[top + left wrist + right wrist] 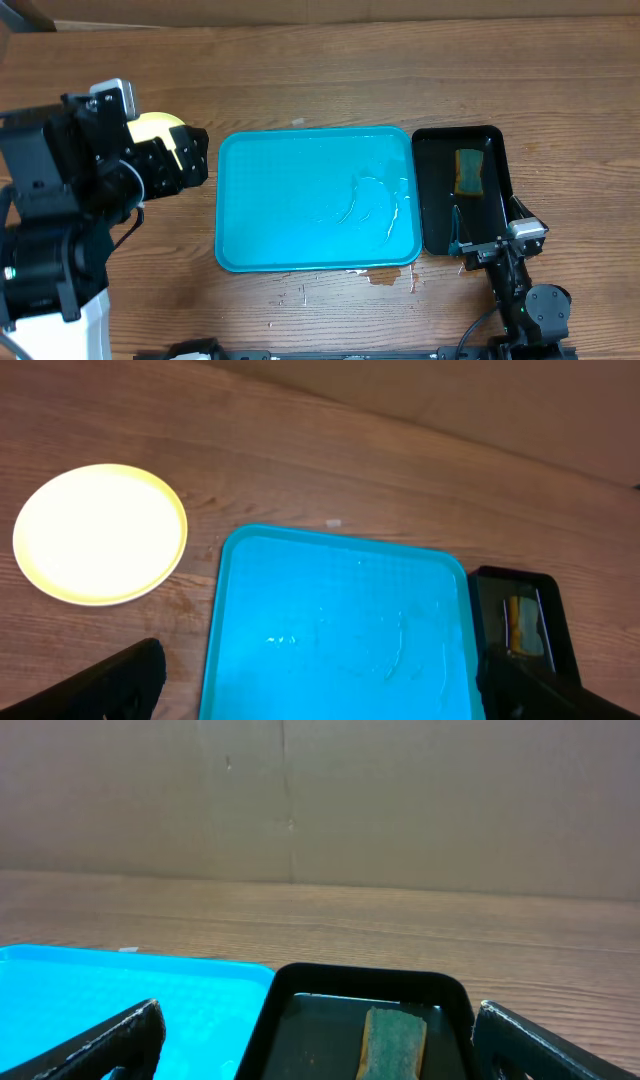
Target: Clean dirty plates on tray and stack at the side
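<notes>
Pale yellow-green plate lies flat on the desk, off to the left of the tray and a little apart from its rim. From overhead only a yellow sliver of it shows, the rest hidden under the left arm. Its face looks bright and washed out in the left wrist view, so I cannot tell whether any smear is on it. The turquoise tray sits in the middle of the desk with its long side running left to right; thin wet streaks glint across its right half. A small wet patch marks the wood just beyond the tray's near edge.

Just beside the tray's right rim stands a narrow black tray, and a sponge lies in its far end.

The left tool hangs above the desk with its fingers spread wide, nothing between them; its camera looks down on the plate and the tray together. The right tool sits low at the near end of the black tray, its fingers likewise wide apart and empty, facing along that tray toward the sponge.
</notes>
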You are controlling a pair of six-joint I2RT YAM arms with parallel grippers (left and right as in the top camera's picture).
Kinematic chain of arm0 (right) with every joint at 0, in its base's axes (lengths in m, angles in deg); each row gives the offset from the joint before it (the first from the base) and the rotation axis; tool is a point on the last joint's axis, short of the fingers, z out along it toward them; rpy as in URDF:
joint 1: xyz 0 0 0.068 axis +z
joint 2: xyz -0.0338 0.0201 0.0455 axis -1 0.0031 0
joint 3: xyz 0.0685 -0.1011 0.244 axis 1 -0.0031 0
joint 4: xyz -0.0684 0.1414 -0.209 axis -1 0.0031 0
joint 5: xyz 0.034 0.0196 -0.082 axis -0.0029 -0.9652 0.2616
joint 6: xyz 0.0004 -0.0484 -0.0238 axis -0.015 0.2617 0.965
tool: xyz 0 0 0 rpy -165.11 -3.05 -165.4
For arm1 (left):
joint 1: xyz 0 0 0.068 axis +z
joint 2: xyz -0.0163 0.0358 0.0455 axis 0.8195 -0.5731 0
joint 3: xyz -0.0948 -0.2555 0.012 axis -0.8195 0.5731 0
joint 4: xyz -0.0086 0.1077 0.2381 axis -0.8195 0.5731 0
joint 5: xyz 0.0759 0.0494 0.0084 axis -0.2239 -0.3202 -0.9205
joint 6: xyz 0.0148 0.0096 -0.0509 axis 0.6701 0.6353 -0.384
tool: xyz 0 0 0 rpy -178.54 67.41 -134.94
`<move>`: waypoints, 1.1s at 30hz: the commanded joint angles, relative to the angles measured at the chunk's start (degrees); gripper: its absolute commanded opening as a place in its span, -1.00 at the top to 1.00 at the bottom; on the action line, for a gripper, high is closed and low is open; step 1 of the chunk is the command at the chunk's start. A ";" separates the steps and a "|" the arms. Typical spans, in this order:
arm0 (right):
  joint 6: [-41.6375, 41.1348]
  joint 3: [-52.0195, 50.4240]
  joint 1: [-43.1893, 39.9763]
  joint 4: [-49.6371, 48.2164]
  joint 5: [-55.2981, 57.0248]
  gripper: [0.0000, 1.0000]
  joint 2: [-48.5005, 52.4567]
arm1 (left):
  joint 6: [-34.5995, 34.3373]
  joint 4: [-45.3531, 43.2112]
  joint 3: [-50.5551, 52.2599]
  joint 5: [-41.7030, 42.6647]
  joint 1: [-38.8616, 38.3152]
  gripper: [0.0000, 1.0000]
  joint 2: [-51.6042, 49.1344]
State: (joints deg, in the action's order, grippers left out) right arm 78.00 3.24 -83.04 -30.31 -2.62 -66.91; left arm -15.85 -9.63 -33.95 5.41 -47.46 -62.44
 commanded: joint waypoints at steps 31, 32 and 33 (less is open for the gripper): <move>0.20 -0.59 -0.15 -0.48 -0.48 -1.00 -0.46 | -14.45 -93.85 80.63 -11.30 -2.01 -1.00 55.63; 0.20 -0.59 -0.15 -0.48 -0.48 -1.00 -0.46 | -14.45 -94.33 81.85 -13.07 -2.64 -1.00 56.72; 0.20 -0.59 -0.15 -0.48 -0.48 -1.00 -0.46 | -14.45 -94.75 83.01 -14.78 -3.30 -0.99 57.66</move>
State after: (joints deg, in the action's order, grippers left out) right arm 77.98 3.24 -83.04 -30.33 -3.04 -66.91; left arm -29.51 -103.27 45.85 -2.32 -49.16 -7.56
